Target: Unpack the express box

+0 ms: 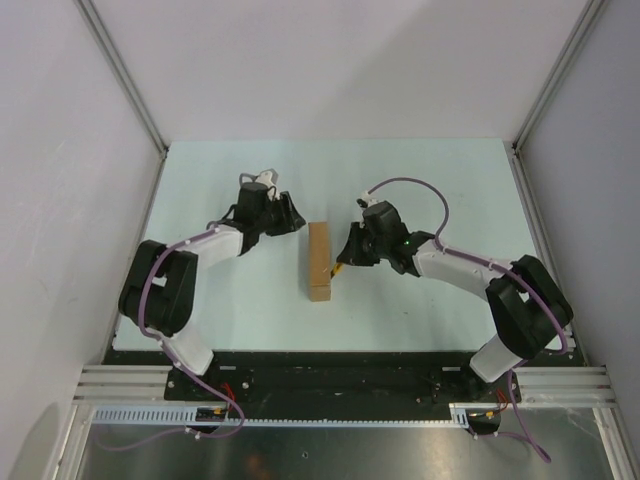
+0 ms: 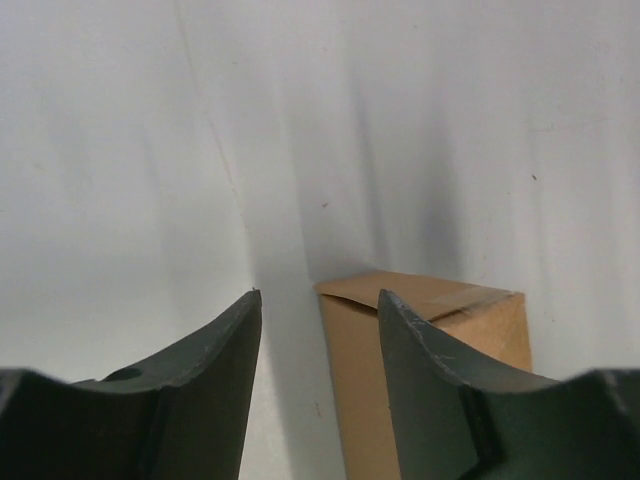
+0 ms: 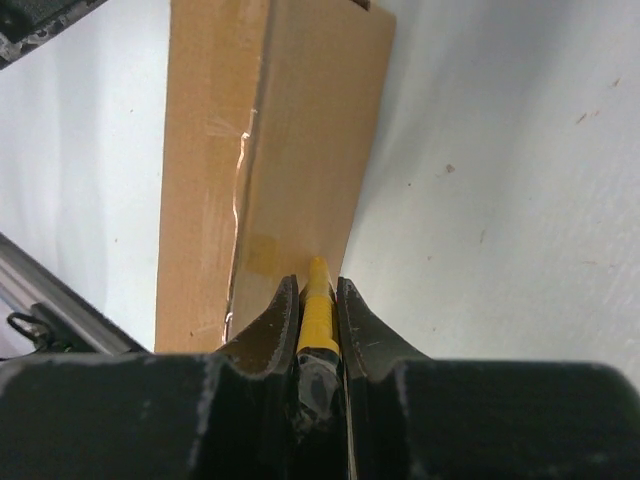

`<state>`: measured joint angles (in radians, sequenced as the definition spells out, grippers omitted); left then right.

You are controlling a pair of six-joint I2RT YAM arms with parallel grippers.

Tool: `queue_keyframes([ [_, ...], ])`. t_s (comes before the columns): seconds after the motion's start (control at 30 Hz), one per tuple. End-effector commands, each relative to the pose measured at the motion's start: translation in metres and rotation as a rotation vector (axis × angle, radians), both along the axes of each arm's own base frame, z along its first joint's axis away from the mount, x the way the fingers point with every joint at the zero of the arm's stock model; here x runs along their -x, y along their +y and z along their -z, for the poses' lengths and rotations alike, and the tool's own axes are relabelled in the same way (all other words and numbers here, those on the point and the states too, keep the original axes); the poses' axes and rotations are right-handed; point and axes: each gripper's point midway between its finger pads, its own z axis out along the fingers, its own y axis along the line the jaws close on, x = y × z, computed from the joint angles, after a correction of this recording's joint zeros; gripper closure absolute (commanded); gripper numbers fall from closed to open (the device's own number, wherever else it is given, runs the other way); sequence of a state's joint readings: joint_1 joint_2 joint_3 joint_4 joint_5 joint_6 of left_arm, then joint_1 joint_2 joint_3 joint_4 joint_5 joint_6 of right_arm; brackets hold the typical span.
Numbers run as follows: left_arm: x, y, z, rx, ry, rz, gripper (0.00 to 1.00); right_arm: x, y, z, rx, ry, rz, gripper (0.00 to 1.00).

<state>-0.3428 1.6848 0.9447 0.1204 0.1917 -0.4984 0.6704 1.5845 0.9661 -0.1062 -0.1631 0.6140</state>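
Right jaws clamped on yellow utility knife [image 3: 316, 312], tip touching express box [image 1: 320, 260]; left jaws parted, empty, box just ahead

On the left wrist view, a finger of the left pincer [image 2: 320, 300] covers part of the express box [image 2: 352, 380], and the bottom edge cuts it off. The right pincer [image 3: 318, 290] hides the yellow knife [image 3: 317, 308] except its front end; I cannot make out any blade.

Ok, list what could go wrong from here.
1. The left gripper is open and off the express box, so a push from the utility knife in the right gripper may slide or tip it.
2. The tip looks off the tape seam, so it could cut cardboard.
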Motion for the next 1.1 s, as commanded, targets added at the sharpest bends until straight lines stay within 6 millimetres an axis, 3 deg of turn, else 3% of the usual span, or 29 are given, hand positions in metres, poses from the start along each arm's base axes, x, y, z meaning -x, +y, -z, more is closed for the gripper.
queue_keyframes([
  [0.0, -0.012, 0.018, -0.025, 0.017, -0.029, -0.047, 0.39, -0.025, -0.008, -0.026, 0.087, -0.169, 0.004, 1.0],
  [0.1, -0.004, 0.026, -0.041, 0.005, -0.048, -0.039, 0.25, -0.028, -0.016, -0.048, 0.113, -0.249, 0.001, 1.0],
  [0.17, 0.008, 0.018, -0.063, 0.044, -0.084, 0.03, 0.16, -0.031, -0.026, -0.065, 0.142, -0.321, 0.004, 1.0],
  [0.27, 0.026, -0.003, -0.095, 0.131, -0.128, 0.166, 0.11, -0.023, -0.035, -0.08, 0.172, -0.367, -0.033, 1.0],
  [0.37, 0.035, -0.017, -0.106, 0.151, -0.146, 0.222, 0.11, -0.006, -0.039, -0.095, 0.189, -0.418, -0.113, 1.0],
  [0.43, 0.04, -0.029, -0.102, 0.145, -0.139, 0.253, 0.12, 0.01, -0.033, -0.106, 0.165, -0.481, -0.203, 1.0],
  [0.47, 0.041, -0.033, -0.092, 0.136, -0.114, 0.263, 0.12, 0.021, -0.035, -0.126, 0.144, -0.562, -0.247, 1.0],
  [0.53, 0.043, -0.045, -0.087, 0.135, -0.1, 0.288, 0.13, 0.037, -0.028, -0.144, 0.088, -0.642, -0.316, 1.0],
  [0.57, 0.044, -0.049, -0.084, 0.133, -0.089, 0.294, 0.13, 0.051, -0.026, -0.143, 0.057, -0.661, -0.38, 1.0],
  [0.63, 0.049, -0.057, -0.07, 0.118, -0.041, 0.308, 0.14, 0.068, -0.023, -0.162, -0.013, -0.744, -0.436, 1.0],
  [0.8, 0.058, -0.062, -0.05, 0.097, 0.019, 0.333, 0.21, 0.092, -0.007, -0.148, -0.034, -0.887, -0.597, 1.0],
  [0.83, 0.062, -0.061, -0.046, 0.097, 0.028, 0.343, 0.23, 0.091, -0.002, -0.153, -0.044, -0.927, -0.595, 1.0],
  [0.97, 0.073, -0.062, -0.036, 0.079, 0.035, 0.406, 0.25, 0.091, 0.014, -0.141, -0.02, -0.959, -0.649, 1.0],
  [1.07, 0.082, -0.066, -0.03, 0.077, 0.042, 0.503, 0.2, 0.087, 0.023, -0.133, 0.011, -0.995, -0.671, 1.0],
])
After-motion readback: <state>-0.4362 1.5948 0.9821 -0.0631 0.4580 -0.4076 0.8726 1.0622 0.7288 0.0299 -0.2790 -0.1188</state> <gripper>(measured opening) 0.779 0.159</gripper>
